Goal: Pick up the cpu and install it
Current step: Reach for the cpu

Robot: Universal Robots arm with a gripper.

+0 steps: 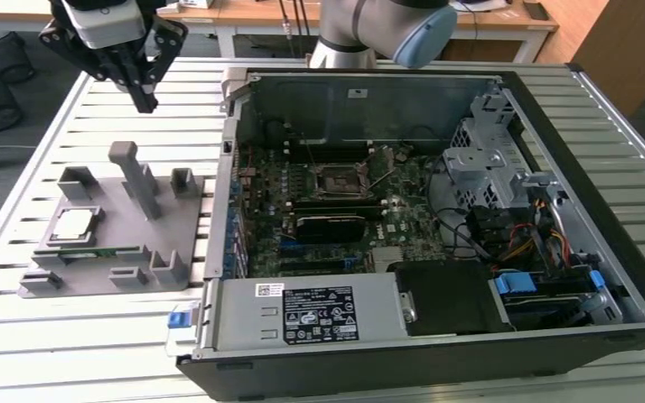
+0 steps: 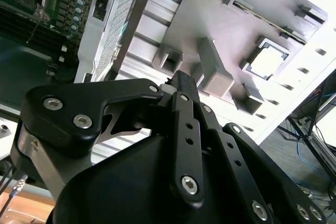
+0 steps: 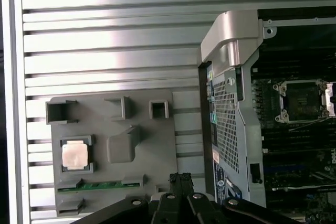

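cpu (image 1: 74,225) lies flat, silvery top up, in a shallow square pocket of the grey fixture (image 1: 121,245), which rests on the slatted metal desk (image 1: 98,332) just beside the open computer case (image 1: 547,126). It shows in both wrist views as well (image 3: 74,156) (image 2: 268,60), seated and untouched.

The pincer (image 1: 144,102) hangs in the air well above the desk, its two fingers pressed together with nothing between them – closed and empty. In the exterior view it stands above the fixture's far end and toward the exterior view's right of the cpu.

In the first wrist view, which appears to look straight down, the closed fingertips (image 3: 179,178) sit over the fixture's case-side edge. The cpu lies toward the side away from the case, with an upright grey post (image 3: 122,142) between the two. So the chip is off to one side and lower – well apart from the pincer, on the opposite side from the dark socket (image 1: 338,178) on the motherboard. Being square, the cpu has no long axis to speak of; its edges run parallel to the fixture's sides. A narrow green circuit strip (image 3: 100,186) lies just beside its pocket.
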